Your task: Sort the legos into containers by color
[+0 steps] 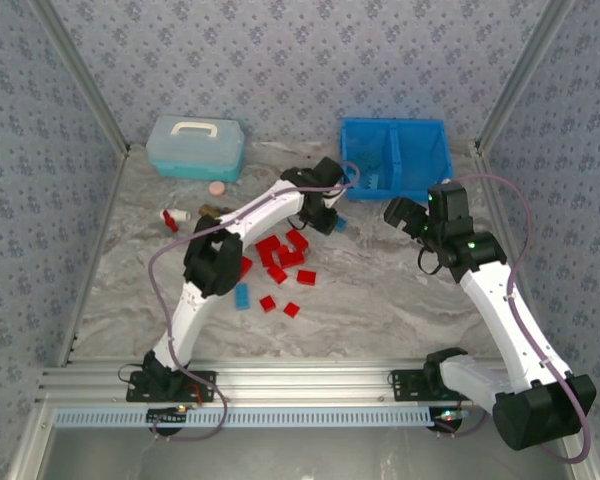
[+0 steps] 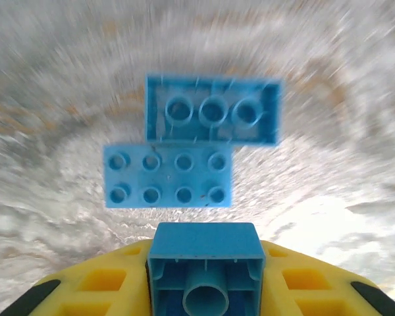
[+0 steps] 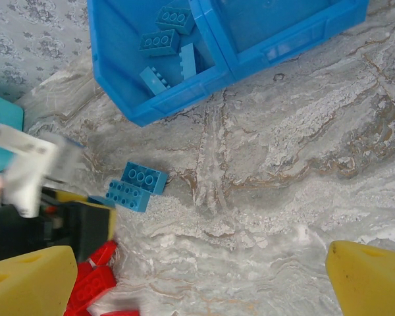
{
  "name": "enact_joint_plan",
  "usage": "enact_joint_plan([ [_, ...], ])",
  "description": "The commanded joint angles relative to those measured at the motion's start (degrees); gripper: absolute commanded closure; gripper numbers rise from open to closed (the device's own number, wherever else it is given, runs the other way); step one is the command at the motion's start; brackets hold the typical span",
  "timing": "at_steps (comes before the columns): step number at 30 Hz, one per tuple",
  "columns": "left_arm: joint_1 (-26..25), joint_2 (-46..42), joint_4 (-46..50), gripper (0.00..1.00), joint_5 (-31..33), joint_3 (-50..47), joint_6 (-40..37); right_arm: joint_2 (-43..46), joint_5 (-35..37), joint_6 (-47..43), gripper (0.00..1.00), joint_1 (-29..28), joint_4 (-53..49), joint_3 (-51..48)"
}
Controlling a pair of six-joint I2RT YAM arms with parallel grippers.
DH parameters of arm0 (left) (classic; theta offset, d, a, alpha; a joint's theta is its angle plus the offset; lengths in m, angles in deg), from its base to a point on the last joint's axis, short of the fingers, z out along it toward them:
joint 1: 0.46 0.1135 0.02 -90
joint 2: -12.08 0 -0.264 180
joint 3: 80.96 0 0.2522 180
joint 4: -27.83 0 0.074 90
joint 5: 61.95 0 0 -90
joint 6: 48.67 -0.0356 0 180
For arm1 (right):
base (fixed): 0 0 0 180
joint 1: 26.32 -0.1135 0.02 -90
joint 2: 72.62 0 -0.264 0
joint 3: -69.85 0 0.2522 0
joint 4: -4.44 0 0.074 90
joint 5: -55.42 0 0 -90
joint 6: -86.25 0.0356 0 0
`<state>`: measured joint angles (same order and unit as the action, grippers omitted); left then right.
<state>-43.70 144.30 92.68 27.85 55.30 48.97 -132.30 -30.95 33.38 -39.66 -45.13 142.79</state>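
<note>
I had my L gripper [image 2: 204, 293] clamped on a blue brick [image 2: 204, 249], w/ the bin [image 1: 420, 190] just ahead to its right

bright, even light, soft shadows; left wrist view smeared outward (motion blur)

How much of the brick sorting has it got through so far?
Early days. Done: a few light blue bricks lie in one compartment of the blue bin. In hand: the left gripper is shut on another blue brick; the right gripper hangs open. Left: two blue bricks on the table near the bin, a lone blue brick nearer the arms, and the red pile; no red shows in the bin.
</note>
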Motion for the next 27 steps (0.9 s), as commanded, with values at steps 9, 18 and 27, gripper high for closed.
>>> enact_joint_plan([
  [9, -2.11, 10.32, -11.0, 0.65, 7.79, 31.43, 3.9, 0.35, 0.37, 0.82, 0.0, 0.34, -0.69, 1.04],
  [18, -2.35, 18.74, -35.68, 0.65, 9.76, 31.27, 1.04, -0.24, -0.11, 0.8, 0.0, 0.43, 0.78, 0.19],
  [27, -5.04, 29.91, -48.83, 0.65, 19.19, 36.61, -9.89, -0.18, -0.04, 0.59, 0.0, 0.42, 0.22, 0.08],
])
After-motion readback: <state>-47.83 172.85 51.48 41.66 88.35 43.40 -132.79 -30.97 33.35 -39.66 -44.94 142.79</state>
